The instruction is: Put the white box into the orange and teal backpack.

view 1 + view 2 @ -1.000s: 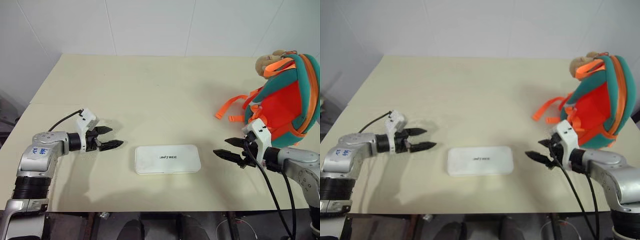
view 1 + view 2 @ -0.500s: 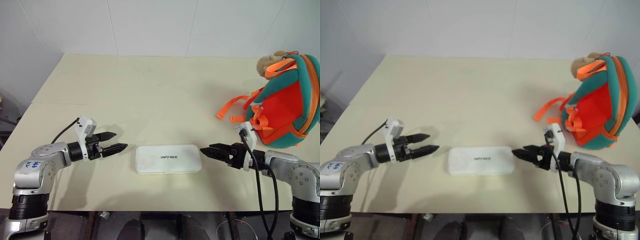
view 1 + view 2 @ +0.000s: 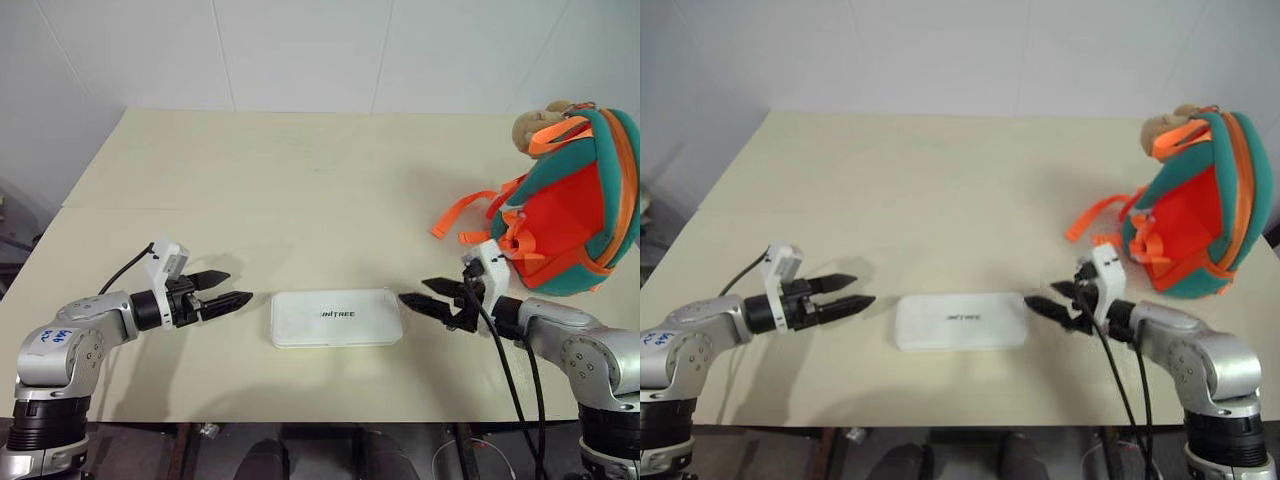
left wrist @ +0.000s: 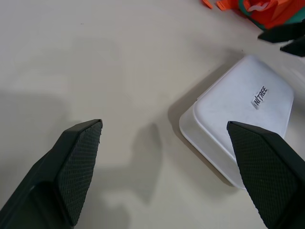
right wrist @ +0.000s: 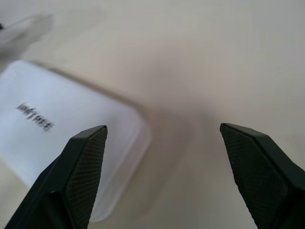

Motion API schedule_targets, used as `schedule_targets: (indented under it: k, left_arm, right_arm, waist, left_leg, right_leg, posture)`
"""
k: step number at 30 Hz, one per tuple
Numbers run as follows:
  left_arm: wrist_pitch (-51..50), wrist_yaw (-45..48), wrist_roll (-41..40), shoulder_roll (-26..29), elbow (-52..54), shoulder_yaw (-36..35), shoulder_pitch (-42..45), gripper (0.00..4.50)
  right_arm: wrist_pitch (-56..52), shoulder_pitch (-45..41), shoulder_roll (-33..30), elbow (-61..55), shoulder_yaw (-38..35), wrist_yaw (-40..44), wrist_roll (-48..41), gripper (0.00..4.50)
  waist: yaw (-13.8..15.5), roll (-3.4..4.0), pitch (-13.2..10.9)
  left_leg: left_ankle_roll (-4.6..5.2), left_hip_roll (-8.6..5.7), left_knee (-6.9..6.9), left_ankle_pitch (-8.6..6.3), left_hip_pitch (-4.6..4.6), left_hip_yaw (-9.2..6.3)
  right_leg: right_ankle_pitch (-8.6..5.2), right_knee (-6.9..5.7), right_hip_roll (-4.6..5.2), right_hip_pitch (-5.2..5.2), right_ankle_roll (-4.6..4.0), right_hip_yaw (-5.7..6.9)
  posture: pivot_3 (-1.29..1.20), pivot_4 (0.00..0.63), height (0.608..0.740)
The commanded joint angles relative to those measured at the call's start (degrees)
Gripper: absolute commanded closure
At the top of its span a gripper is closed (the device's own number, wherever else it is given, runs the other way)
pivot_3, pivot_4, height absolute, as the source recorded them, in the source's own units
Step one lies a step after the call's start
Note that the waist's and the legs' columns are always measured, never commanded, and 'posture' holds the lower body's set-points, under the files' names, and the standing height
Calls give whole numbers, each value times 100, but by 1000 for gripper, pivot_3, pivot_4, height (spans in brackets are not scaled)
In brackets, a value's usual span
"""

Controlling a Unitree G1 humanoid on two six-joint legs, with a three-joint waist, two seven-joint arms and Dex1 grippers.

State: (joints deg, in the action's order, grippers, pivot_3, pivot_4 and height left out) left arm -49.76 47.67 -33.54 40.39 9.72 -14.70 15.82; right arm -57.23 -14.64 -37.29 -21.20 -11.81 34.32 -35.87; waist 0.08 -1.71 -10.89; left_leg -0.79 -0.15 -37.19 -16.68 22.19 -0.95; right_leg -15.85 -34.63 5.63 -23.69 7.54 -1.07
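While lying flat, the rounded white box (image 3: 336, 318) looks smooth.

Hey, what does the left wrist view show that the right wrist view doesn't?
Left wrist view: a bit of the orange and teal backpack and the right tool's black tips past the far end of the white box, plus the open left tool. Right wrist view: the open right tool itself. Both: the box with its dark lettering, lying on the table.

The left gripper (image 4: 164, 167) stands wide open over the cream table (image 4: 95, 57) — the white box (image 4: 243, 107) lies beyond its fingertips, untouched, an orange strap (image 4: 224, 4) farther off.
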Motion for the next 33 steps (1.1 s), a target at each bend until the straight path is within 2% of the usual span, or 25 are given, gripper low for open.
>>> schedule_targets:
  k: [1,6,15,25,33]
  left_arm:
    - [122,20,-111,44,132,-53,43,36]
    - [-9,46,-177,-31,-210,-4,149,36]
    - [-634,89,-562,-92,-226,188,213,36]
    - [-1504,210,-913,211,-43,330,21,36]
    - [-1652,230,-923,-6,-290,651,116,36]
  right_arm:
    - [684,301,-250,-290,190,22,503,0]
    - [1453,301,-112,23,503,-352,1259,0]
    - [2172,392,-126,236,1212,-214,2000,0]
    - [2334,392,10,263,1450,-157,2202,0]
    - [2467,280,78,397,1568,-100,2313,0]
  waist:
    - [1,0,0]
    - [-43,0,0]
    - [-25,0,0]
    - [-26,0,0]
    - [-23,3,1]
  left_leg:
    - [0,-3,3,0,1,0]
    - [-1,-7,-1,-1,-8,13]
    - [-7,-6,0,3,-9,6]
    - [-7,-4,-1,3,-10,3]
    - [-8,-3,0,3,-11,3]
  right_leg:
    - [0,1,0,0,0,1]
    - [1,-4,-7,0,1,-11]
    - [-1,-10,-8,0,-2,-8]
    - [-1,-12,-9,0,-3,-7]
    - [-2,-11,-7,0,-3,-7]
  posture:
    - [0,150,740]
    - [0,150,740]
    - [0,150,740]
    - [0,150,740]
    - [0,150,740]
